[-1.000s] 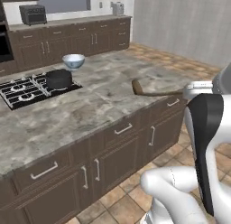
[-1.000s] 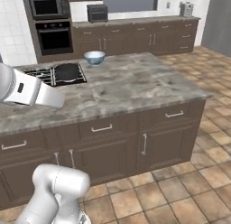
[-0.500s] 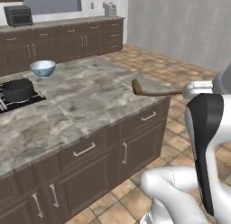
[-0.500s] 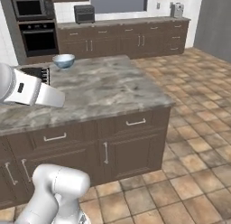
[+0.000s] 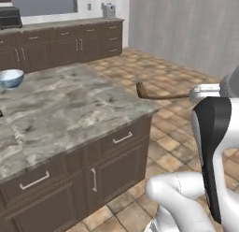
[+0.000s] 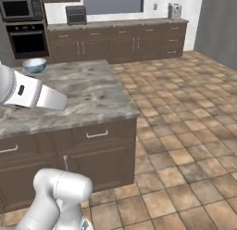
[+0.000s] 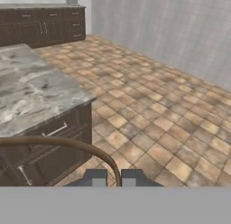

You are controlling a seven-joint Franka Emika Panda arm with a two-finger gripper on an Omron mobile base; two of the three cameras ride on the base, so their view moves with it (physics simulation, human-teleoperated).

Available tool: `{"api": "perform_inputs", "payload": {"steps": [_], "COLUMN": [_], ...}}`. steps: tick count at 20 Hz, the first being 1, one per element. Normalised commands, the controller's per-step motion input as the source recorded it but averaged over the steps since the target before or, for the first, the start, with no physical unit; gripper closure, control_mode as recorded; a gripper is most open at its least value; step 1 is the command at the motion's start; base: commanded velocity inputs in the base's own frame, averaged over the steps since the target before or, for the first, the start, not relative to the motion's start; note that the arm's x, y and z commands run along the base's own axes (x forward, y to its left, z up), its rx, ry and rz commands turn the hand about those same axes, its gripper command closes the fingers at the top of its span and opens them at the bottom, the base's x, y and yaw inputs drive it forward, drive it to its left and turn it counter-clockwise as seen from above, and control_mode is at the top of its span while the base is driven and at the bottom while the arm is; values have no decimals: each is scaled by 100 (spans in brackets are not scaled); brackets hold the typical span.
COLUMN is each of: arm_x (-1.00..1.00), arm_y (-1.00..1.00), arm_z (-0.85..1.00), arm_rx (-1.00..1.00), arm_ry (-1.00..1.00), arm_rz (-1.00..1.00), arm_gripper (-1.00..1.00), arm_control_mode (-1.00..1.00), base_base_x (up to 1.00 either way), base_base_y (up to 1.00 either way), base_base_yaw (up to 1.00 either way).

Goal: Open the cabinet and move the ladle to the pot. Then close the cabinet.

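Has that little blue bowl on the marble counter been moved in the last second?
Cannot tell for sure, but probably not. The small blue bowl slid left in the picture together with the grey marble counter and the back cabinets, keeping its place on the counter; the camera moved.

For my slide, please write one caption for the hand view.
Tool shut on the ladle, beside the island counter.

Slim brown ladle [image 5: 161, 94] is held roughly level in the air beside the island's corner, scoop end toward the island; in the hand view its thin handle [image 7: 76, 146] curves away leftward.
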Motion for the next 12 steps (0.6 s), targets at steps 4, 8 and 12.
{"api": "perform_inputs", "payload": {"steps": [4,8,12], "arm_x": [0,0,0], "arm_y": [0,0,0], "arm_z": [0,0,0], "arm_rx": [0,0,0], "arm_ry": [0,0,0], "arm_rz": [0,0,0], "arm_gripper": [100,100,100], "arm_control_mode": [100,100,100], "base_base_x": [67,69,66], "base_base_y": [-100,-100,-100], "base_base_yaw": [13,20,26]}}
